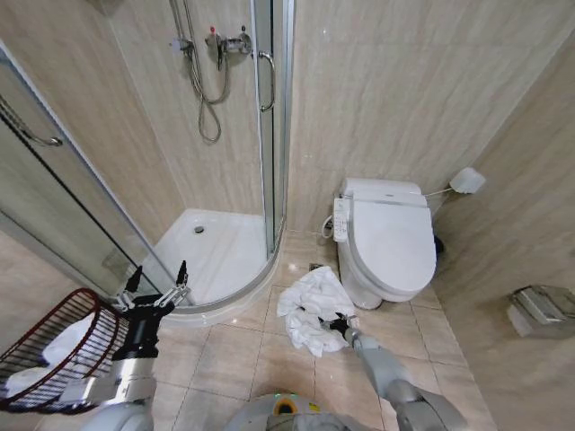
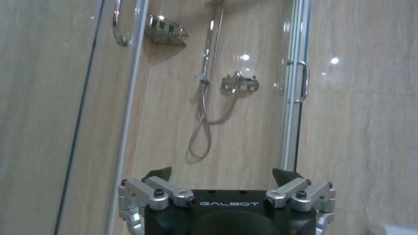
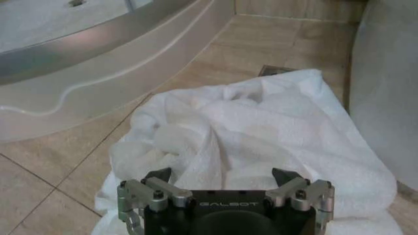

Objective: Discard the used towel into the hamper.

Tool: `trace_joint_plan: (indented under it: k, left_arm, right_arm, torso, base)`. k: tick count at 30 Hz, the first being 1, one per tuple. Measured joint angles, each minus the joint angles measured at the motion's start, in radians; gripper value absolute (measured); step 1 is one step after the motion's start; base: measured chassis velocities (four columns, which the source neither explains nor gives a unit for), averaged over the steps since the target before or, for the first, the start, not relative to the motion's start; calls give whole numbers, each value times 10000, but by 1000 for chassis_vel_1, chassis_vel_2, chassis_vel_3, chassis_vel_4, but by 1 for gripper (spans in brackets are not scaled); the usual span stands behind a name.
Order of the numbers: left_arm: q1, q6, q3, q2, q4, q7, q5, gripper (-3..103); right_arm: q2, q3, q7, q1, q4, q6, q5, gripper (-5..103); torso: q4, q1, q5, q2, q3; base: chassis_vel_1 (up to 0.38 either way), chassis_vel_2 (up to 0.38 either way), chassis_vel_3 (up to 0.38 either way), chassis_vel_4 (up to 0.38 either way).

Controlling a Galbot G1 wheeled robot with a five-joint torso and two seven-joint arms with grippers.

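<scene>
The right tool (image 3: 222, 177), fingers spread apart, hovers just over the crumpled white towel (image 3: 261, 132) lying on the tiled floor (image 3: 46, 181), beside the curved shower tray (image 3: 98, 63).

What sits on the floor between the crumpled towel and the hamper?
In the head view, bare floor tiles and the left end effector, open, lie between the towel and the hamper.

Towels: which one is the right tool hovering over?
The crumpled white towel on the floor by the toilet, under the open right tool; the other white cloth lies inside the hamper.
</scene>
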Motion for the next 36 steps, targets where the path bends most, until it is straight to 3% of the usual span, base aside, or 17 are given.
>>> trace_joint_plan:
  k: [20,25,35,36]
  left_arm:
    - [0,0,0,0,0,0,0,100]
    - [0,0,0,0,0,0,0,100]
    - [0,0,0,0,0,0,0,100]
    - [0,0,0,0,0,0,0,100]
  right_arm:
    - [61,45,99,-8,-105,-16,19,101]
    - [14,173,98,54,-278,-42,-96,87]
    - [-51,378,82,153,-517,-68,-224,44]
    - [-51,378,82,153,-517,-68,-224,44]
  torso:
    - [1,-369,0,-821,-458]
    - [1,-392,-1,-880,-493]
    - [1,-382,0,-854,-480]
    - [1,-382,0,-854,-480]
  base:
    - [0,0,0,0]
    - [0,0,0,0]
    - [0,0,0,0]
    - [0,0,0,0]
